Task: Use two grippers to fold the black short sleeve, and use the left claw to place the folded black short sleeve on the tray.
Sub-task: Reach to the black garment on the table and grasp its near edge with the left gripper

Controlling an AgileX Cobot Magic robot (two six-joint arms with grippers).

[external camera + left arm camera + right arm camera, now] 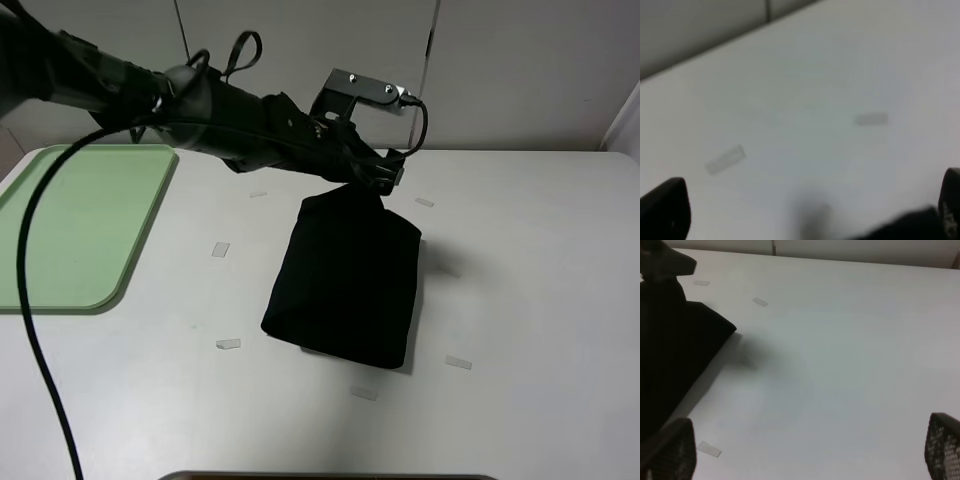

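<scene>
Left claw (378, 178) is held with jaws apart just above the far edge of the folded black short sleeve (345, 285), which lies mid-table, well apart from the tray (75, 225)

Left arm (200, 110): all black, bulky, uneven links narrowing toward the wrist, matte finish. Thick black cable (30, 300) runs along it and hangs down toward the near edge of the exterior view. Small black strap loop (240, 52) sticks up mid-arm. Black angled bracket (355, 95) at the wrist, silver screws on the top plate, short black lead (420, 125) plugged into its end. Left pincer (378, 178): small, black, details lost against the dark. In the left wrist view the fingertips (665, 210) are black, rounded and blurred. Right pincer fingertips (942, 445) are black with a fine dotted grid texture on the pads. The rest of the right arm is not visible.
</scene>
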